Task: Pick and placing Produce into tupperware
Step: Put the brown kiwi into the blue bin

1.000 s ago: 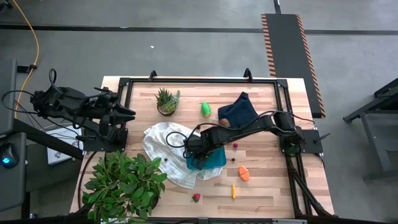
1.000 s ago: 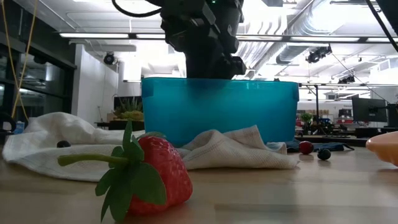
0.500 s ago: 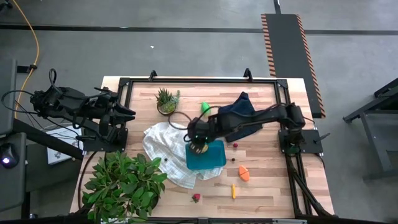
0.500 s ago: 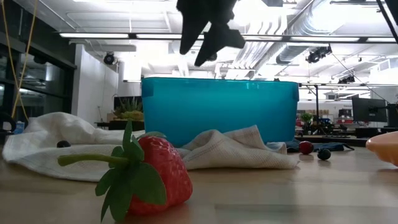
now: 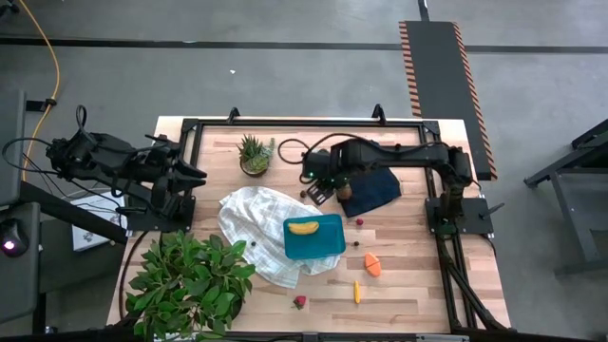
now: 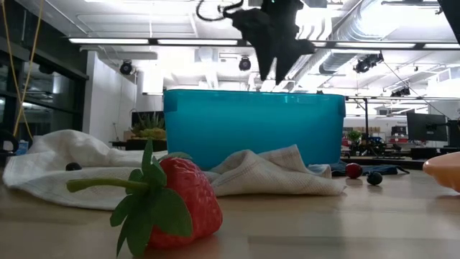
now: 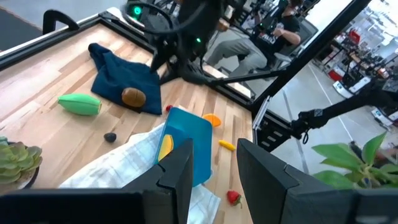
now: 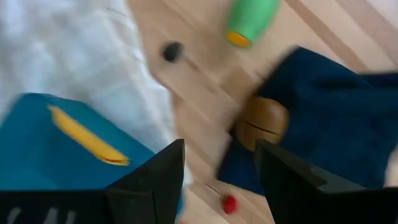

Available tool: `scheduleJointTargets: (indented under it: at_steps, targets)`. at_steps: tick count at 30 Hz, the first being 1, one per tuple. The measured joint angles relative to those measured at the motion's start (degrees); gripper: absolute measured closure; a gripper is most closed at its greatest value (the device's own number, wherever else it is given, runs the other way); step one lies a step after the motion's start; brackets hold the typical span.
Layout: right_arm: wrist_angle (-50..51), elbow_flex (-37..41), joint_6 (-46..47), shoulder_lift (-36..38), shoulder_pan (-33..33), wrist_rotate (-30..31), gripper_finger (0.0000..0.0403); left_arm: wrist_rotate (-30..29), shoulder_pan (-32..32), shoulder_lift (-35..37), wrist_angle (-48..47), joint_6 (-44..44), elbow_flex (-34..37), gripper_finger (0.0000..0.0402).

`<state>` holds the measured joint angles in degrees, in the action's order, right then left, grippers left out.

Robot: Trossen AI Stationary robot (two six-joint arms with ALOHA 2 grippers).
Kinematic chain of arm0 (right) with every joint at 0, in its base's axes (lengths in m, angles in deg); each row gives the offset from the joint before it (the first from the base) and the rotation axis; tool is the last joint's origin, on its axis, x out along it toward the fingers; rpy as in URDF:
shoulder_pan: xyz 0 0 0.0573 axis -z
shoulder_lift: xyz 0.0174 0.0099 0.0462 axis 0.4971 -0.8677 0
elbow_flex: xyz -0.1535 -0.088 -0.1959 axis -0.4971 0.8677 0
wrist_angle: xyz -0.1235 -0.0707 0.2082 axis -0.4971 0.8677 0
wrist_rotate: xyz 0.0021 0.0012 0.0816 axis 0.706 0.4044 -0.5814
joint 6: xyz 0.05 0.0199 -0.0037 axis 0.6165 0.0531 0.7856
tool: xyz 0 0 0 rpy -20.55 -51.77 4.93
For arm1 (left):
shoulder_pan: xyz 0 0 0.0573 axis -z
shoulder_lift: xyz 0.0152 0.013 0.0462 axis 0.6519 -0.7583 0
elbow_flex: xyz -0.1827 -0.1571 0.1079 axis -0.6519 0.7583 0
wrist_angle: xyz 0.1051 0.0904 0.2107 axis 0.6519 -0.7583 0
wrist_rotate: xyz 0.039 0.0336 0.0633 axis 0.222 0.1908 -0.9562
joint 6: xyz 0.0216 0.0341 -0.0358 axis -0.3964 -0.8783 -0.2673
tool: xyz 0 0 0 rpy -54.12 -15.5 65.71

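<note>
Banana (image 5: 303, 227) lies in the teal tupperware (image 5: 328, 243); rest of produce is loose on the table. Right gripper (image 5: 320, 188) hangs spread & empty just beside the brown round fruit (image 8: 262, 122) on the navy cloth (image 5: 378, 186). Next, probably: move over to the green fruit, fingers either side, w/o snagging cloth folds. Green fruit (image 5: 313, 166) & a dark berry (image 8: 171, 51) sit nearby. Left gripper (image 5: 195, 174) waits just inside the table's left edge, part-open, holding nothing.
</note>
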<state>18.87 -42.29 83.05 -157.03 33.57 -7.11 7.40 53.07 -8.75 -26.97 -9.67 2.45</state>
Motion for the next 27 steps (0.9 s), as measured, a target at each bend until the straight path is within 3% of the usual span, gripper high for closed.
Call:
scheduleJointTargets:
  at_steps: [9,20,27]
  targets:
    - [1.02,0.02,-3.59,0.06,5.27,-2.67,0.0213,0.21,0.02,0.00,-2.42,0.00,0.02,0.0291]
    - [2.02,0.08,-4.00,0.06,10.26,-2.12,0.0148,0.21,0.00,0.00,-2.67,-1.07,0.00,0.0291]
    - [-0.52,7.64,-4.13,0.13,11.29,-2.54,0.0143,0.24,0.02,0.00,-2.66,-1.07,0.00,0.0291]
